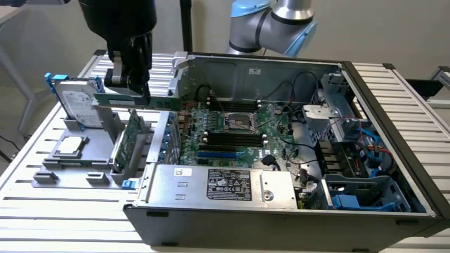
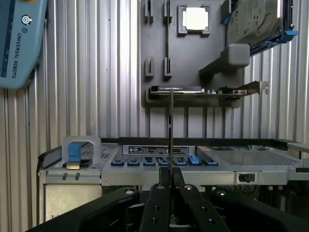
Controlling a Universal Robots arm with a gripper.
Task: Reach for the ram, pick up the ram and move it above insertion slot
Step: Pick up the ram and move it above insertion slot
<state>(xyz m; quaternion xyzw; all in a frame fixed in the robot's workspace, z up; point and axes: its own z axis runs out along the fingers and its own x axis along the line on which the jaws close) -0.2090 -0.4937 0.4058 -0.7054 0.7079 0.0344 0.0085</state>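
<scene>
My black gripper (image 1: 132,90) is shut on the ram (image 1: 158,101), a long thin green stick held level in the air. It hangs over the grey holder tray (image 1: 70,163), just at the exterior view's left wall of the open computer case (image 1: 281,221). In the wrist view the ram (image 2: 171,135) shows edge-on as a thin line rising from between my fingertips (image 2: 170,186). The dark insertion slots (image 1: 232,139) lie on the motherboard inside the case, off to the exterior view's right of the ram.
A green expansion card (image 1: 126,143) with a metal bracket stands in the tray below the ram. A silver hard drive (image 1: 74,103) and a processor chip (image 1: 72,145) also sit there. Cables, a power supply (image 1: 225,185) and drive bays crowd the case.
</scene>
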